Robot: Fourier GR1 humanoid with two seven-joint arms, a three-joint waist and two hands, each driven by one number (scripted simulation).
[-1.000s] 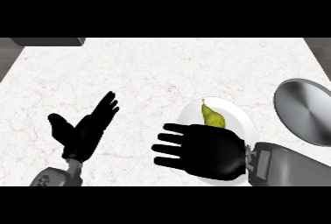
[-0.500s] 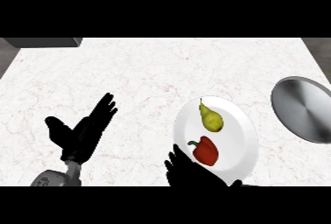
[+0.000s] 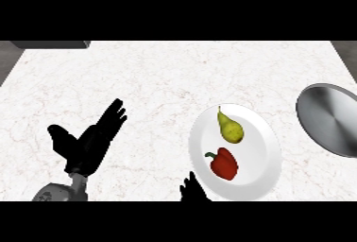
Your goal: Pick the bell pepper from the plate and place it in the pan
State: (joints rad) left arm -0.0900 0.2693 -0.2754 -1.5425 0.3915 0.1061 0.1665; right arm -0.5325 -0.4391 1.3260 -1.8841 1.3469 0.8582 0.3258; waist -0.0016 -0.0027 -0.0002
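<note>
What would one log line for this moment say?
pepper: on plate, by pear | pan: right | right robot hand: bottom edge | left robot hand: open, resting

The surface [image 3: 160, 80] is pale white marble with faint reddish veining and fills most of the frame. A white plate [image 3: 259, 146] lies directly on it at lower right of centre. A grey metal pan [image 3: 331, 118] sits at the right edge, just beside the plate but apart from it.

bell pepper [image 3: 224, 163] and pear [image 3: 230, 128] on plate [image 3: 263, 156], pan [image 3: 329, 119] right
</note>
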